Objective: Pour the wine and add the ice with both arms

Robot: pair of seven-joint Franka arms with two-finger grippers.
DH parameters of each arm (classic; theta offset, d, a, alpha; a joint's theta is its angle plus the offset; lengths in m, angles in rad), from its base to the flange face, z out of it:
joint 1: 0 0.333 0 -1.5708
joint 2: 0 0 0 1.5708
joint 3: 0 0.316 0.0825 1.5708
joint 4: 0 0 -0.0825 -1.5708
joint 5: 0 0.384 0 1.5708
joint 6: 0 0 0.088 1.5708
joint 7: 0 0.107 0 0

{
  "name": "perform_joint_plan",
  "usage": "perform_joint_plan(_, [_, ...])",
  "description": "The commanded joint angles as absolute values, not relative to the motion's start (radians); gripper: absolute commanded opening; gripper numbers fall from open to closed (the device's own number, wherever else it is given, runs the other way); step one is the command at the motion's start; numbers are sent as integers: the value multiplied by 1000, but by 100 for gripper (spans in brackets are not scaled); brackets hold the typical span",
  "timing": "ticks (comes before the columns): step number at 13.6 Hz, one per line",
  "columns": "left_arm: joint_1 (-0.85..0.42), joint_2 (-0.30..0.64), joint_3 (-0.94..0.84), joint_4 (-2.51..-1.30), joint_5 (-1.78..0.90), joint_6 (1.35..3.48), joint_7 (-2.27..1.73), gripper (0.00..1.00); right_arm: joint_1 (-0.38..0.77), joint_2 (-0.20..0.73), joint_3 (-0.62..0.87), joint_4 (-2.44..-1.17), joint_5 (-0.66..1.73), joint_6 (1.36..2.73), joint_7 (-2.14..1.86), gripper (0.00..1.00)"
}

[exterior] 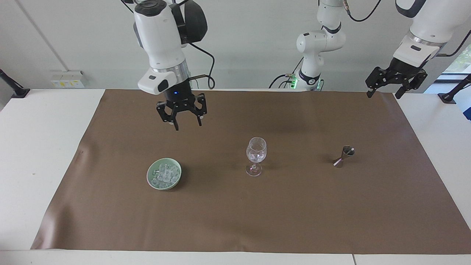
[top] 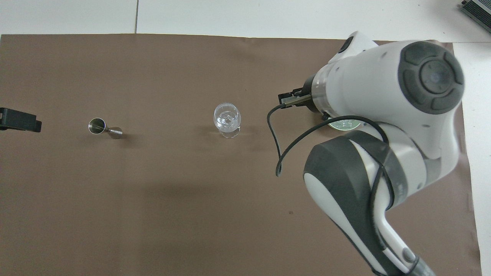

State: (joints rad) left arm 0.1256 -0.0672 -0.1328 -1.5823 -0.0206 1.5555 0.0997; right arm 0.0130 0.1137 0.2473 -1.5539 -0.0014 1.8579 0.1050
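Observation:
A clear stemmed wine glass [exterior: 256, 154] [top: 227, 117] stands mid-mat with a few ice cubes in its cup. More ice [exterior: 164, 173] is heaped in a green bowl [exterior: 151, 176] toward the right arm's end; in the overhead view only the bowl's rim [top: 345, 125] peeks out from under the right arm. My right gripper [exterior: 187, 125] hangs open and empty, high over the mat about above the bowl. My left gripper [exterior: 382, 95] [top: 19, 120] waits open over the mat's edge at the left arm's end. Wine is out of view.
A small steel jigger [exterior: 344, 155] [top: 103, 128] stands on the brown mat [exterior: 235, 221], between the glass and the left arm's end. The right arm's black cable [top: 278, 145] loops down over the mat beside the glass.

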Motion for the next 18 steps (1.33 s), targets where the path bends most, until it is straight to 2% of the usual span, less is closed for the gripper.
perform_joint_plan(1, [126,-80,-130,-1588,-15,1528,107,100,-92,80,259,-1568,21,1803,26,100])
perform_joint_plan(4, [124,-80,-130,-1588,-15,1519,106,100,-162,72,258,-1568,18,1735,-44,100])
perform_joint_plan(7, [123,-80,-130,-1586,-18,1517,104,100,-233,72,253,-1569,9,1738,-41,100])
perform_joint_plan(10, [117,-80,-129,-1586,-20,1516,104,100,-252,72,249,-1569,8,1735,-41,100])
perform_joint_plan(14, [34,-81,-58,-1586,-18,1516,104,100,-252,72,249,-1571,3,1738,-40,100])
perform_joint_plan(18, [46,-83,-61,-1586,-20,1505,106,100,-252,72,249,-1571,3,1732,-41,100])
